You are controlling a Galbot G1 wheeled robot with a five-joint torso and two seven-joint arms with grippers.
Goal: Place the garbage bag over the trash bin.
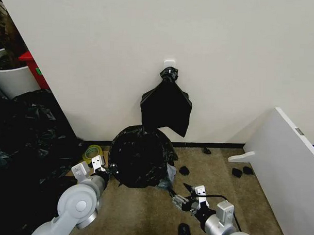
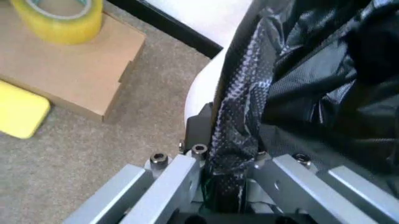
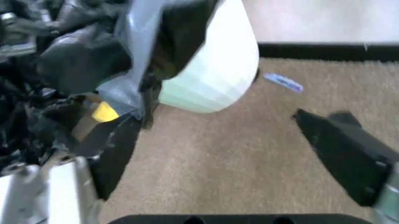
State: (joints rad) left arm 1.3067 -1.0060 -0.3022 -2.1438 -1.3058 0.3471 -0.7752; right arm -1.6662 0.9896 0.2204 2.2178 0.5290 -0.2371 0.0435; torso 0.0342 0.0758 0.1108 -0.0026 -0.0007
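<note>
The left gripper (image 2: 227,175) pinches a bunched fold of the garbage bag (image 1: 140,155), glossy, wrinkled black plastic draped over the trash bin (image 3: 215,70) on the carpet by the wall. The bin's white side shows under the bag's edge. The right gripper (image 1: 187,199) hangs wide apart beside it, holding nothing.
</note>
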